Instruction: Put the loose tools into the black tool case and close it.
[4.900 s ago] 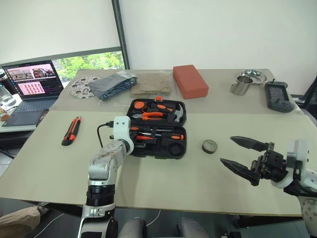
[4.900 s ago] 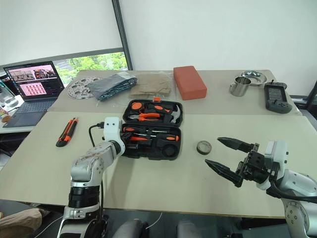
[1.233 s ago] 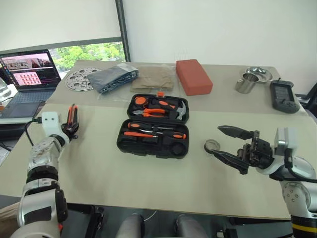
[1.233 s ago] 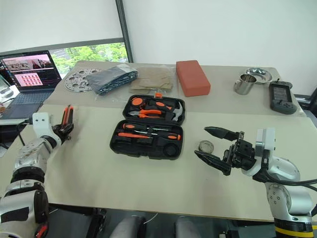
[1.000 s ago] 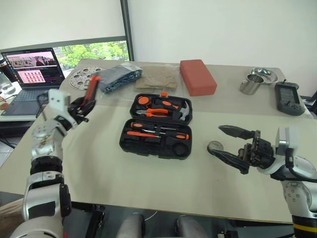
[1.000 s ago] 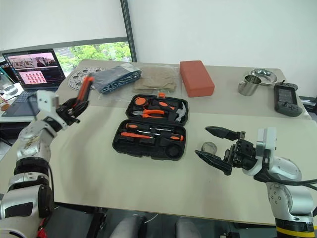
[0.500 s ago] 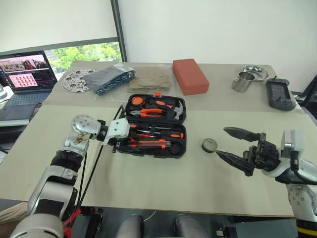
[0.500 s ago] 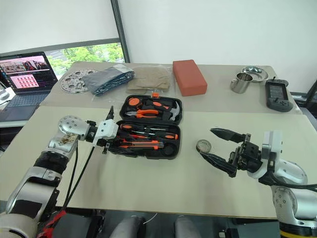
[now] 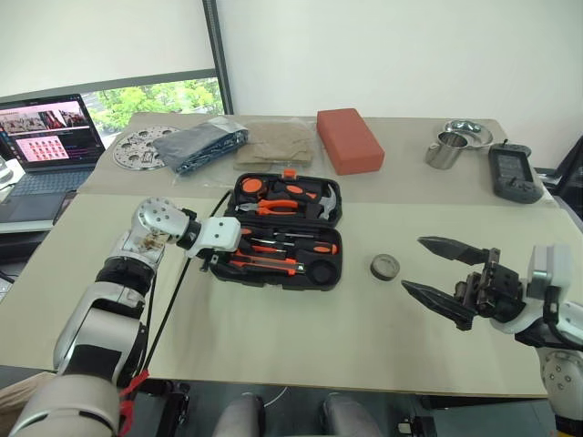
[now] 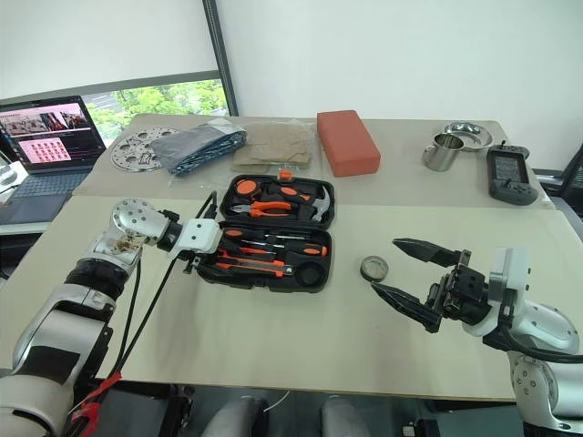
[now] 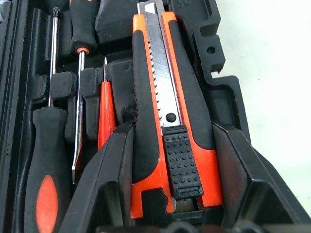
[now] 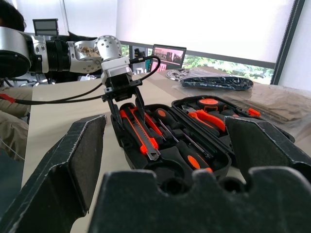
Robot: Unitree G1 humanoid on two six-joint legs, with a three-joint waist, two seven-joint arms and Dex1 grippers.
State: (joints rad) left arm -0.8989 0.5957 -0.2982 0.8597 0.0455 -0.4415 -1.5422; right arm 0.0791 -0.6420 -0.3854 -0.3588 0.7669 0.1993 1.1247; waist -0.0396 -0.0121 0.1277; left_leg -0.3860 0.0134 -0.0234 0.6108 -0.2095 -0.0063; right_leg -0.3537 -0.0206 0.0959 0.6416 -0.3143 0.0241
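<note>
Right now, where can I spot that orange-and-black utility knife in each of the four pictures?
Left eye view: utility knife in the open tool case's near half.
Right eye view: same slot.
Left wrist view: centre, between the left fingers.
Right wrist view: left of centre, under the left gripper.
Shared landmark: the tool case.

Orange-and-black utility knife (image 11: 167,111), black tool case (image 9: 321,273), red-orange block (image 9: 349,140), beige table (image 9: 273,337).

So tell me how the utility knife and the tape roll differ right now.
The utility knife is long, orange and black; the tape roll is a small dark ring. The knife lies in the black tool case, between the left gripper fingers; the roll sits loose on the table, ungripped.
</note>
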